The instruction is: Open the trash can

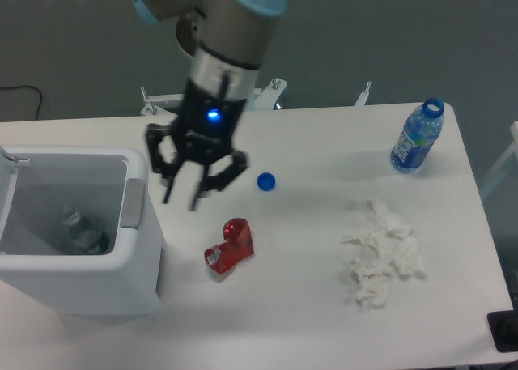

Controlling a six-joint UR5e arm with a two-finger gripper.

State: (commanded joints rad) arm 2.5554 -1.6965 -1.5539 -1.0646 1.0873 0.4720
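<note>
The trash can point(142, 261) is a large boxy white bin at the left of the table. It stands open: its lid point(6, 188) is swung up at the far left edge, and a clear plastic bottle point(81, 232) lies inside. The grey push-button tab point(133, 202) sits on its right rim. My gripper point(180, 198) hangs just right of the bin, above the table, close to the tab but apart from it. Its two black fingers point down, a little apart, with nothing between them.
A crushed red can point(230, 247) lies right below the gripper. A blue bottle cap point(266, 180) lies to its right. Crumpled white tissues point(382, 253) lie at the right. A blue-capped, blue-labelled water bottle point(417, 138) stands at the far right corner.
</note>
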